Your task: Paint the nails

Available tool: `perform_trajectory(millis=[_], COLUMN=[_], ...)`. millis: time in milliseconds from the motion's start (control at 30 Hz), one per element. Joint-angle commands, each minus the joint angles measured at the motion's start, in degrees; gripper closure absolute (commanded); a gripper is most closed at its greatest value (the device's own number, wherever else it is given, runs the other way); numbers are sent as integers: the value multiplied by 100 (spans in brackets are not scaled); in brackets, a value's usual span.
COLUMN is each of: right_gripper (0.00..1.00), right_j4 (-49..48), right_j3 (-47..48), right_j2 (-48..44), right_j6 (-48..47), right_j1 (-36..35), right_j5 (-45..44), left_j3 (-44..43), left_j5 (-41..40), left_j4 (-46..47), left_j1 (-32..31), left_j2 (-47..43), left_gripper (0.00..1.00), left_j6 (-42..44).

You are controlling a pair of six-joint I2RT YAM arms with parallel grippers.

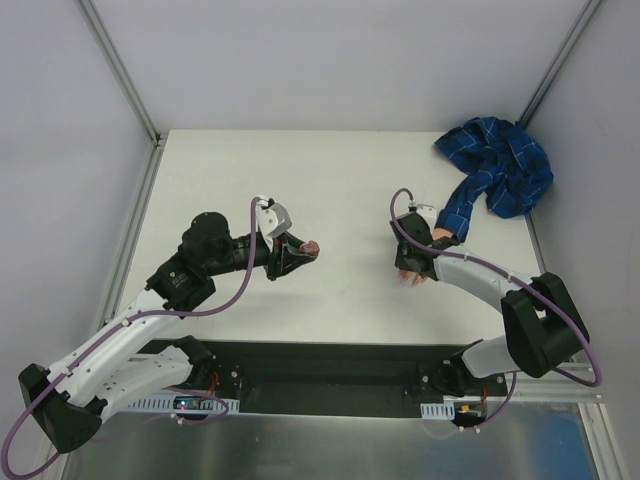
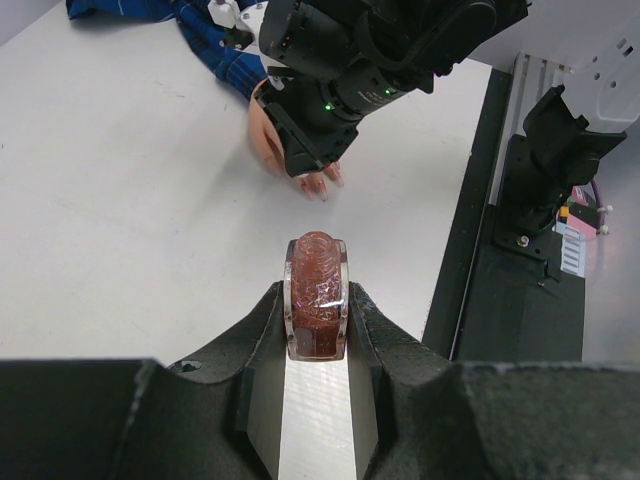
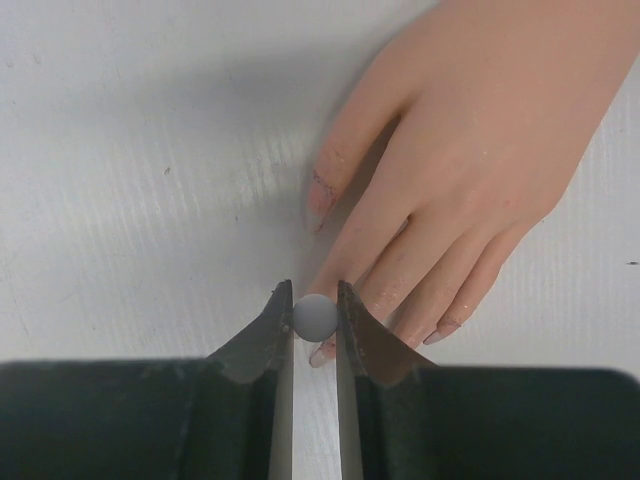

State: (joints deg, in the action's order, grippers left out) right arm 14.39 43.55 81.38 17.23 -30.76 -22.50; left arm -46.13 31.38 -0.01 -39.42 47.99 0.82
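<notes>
the right fingers (image 3: 314, 296) are closed to a narrow gap on a small pale round cap (image 3: 315, 316), seen end-on from the wrist; any brush beneath it is hidden, so whether bristles touch a nail cannot be told. the fingers hover right over the tips of the fake hand (image 3: 480, 130), which lies flat, back up, on the white surface (image 1: 340, 180) at the right side, its digits pointing toward the arm's base. the nails (image 3: 447, 325) sit just beyond and partly under the finger tips. across the surface, well apart, the left fingers (image 2: 318, 292) are clamped tight around a tiny pinkish bottle (image 2: 318, 305), its threaded neck bare and open and turned upward, held clear of the surface. behind the hand's wrist, a blue plaid sleeve (image 1: 500, 170) trails off and bunches in the far right corner

judging by the frames, the job is under way but far from finished: the bottle is uncapped and the applicator is brought to the fingertips. the digit set apart from the rest, apparently the thumb, carries faint reddish smears around its tip, while the other visible nails look pale, with at most a thin glaze. even coverage on every nail seems to be left, as does recapping the bottle
</notes>
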Motion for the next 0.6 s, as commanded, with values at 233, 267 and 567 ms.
perform_trajectory(millis=[233, 267, 567], right_gripper=[99, 99, 99], right_j4=[-138, -147, -121], right_j3=[22, -4, 118], right_j2=[-53, -35, 9], right_j6=[148, 201, 140], right_j1=[-114, -140, -79], right_j5=[105, 140, 27], left_j3=[-160, -160, -151], left_j5=[123, 123, 114], left_j4=[115, 115, 115], left_j1=[-40, -48, -48], left_j2=[-61, -53, -44], left_gripper=[100, 100, 100], left_j6=[-73, -64, -64])
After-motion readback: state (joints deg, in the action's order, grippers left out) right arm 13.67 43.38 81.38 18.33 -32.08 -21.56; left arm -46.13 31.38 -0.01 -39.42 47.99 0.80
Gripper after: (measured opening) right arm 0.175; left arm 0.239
